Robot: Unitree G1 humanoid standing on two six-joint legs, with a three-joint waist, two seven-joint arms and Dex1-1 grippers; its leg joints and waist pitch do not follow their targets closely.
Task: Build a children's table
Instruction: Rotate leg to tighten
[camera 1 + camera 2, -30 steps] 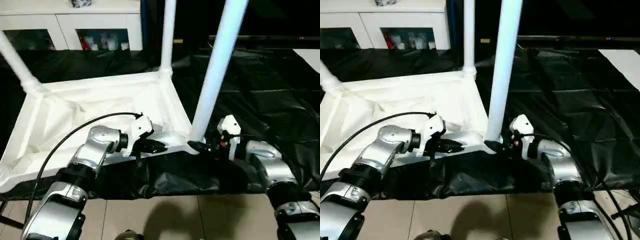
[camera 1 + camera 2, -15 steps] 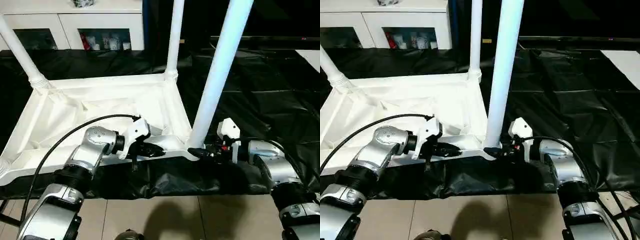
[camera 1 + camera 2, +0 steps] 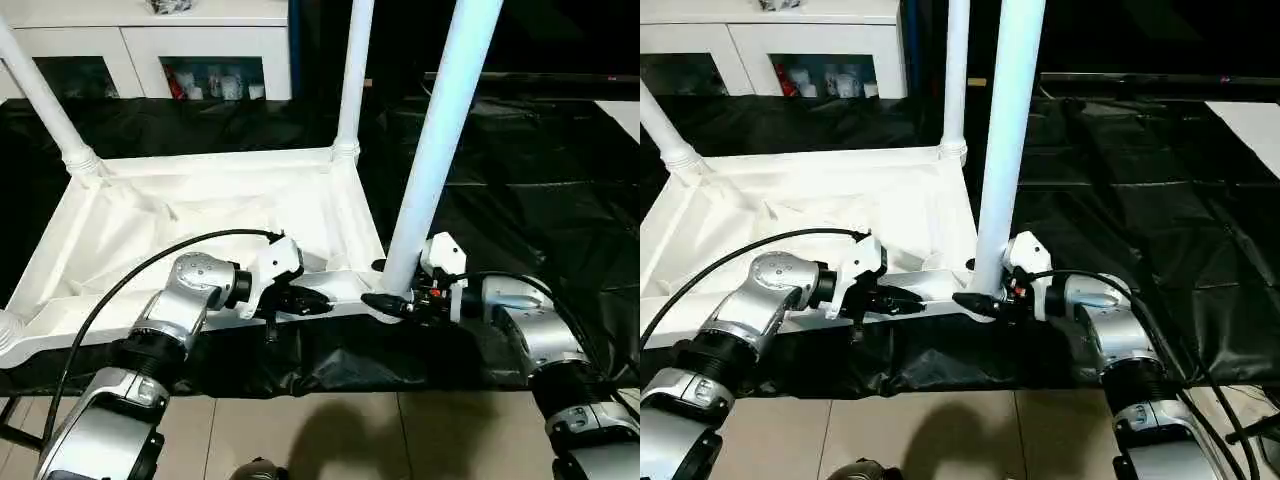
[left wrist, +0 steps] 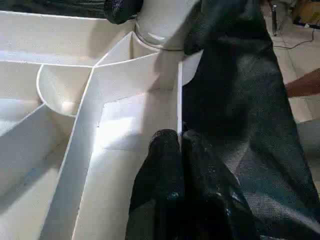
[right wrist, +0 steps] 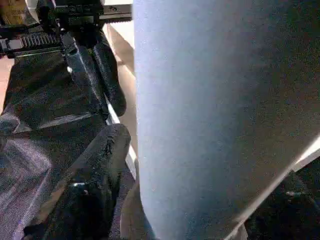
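I see a black plastic sheet [image 3: 520, 190] draped over the work surface, wrinkled and glossy. At 11 o'clock stands a white glass-door cabinet [image 3: 150, 50]. Beige floor tiles [image 3: 320, 440] run along 6 o'clock.

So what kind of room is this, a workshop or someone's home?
Probably an indoor room set up as a robot test space. A white glass-door cabinet stands at the back, the floor is tiled, and black plastic sheeting covers the work surface under the upturned children's table.
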